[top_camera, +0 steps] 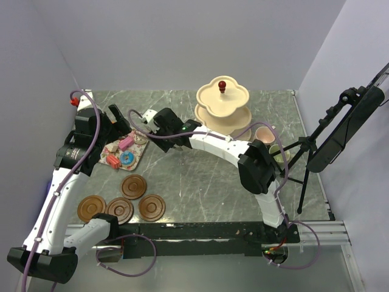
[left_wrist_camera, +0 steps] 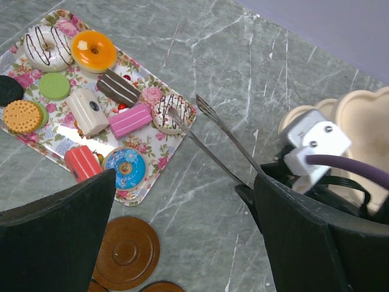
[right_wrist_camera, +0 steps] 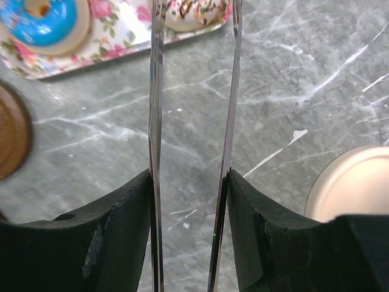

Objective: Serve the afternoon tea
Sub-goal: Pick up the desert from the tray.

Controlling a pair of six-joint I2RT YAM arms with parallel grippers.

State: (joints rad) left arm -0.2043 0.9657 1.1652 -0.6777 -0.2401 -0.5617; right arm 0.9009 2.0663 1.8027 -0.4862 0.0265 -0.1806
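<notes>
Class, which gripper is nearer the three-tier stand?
Right. The right gripper, holding tongs, sits just left of the stand; the left gripper hovers farther left, by the tray.

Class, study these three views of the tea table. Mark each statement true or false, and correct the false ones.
1. The right gripper holds the metal tongs. True.
2. The left gripper is shut. False: it is wide open and holds nothing.
3. Four brown saucers lie on the table. True.
4. The blue doughnut sits on the stand. False: it lies on the floral tray; the stand's top tier holds no cake.
</notes>
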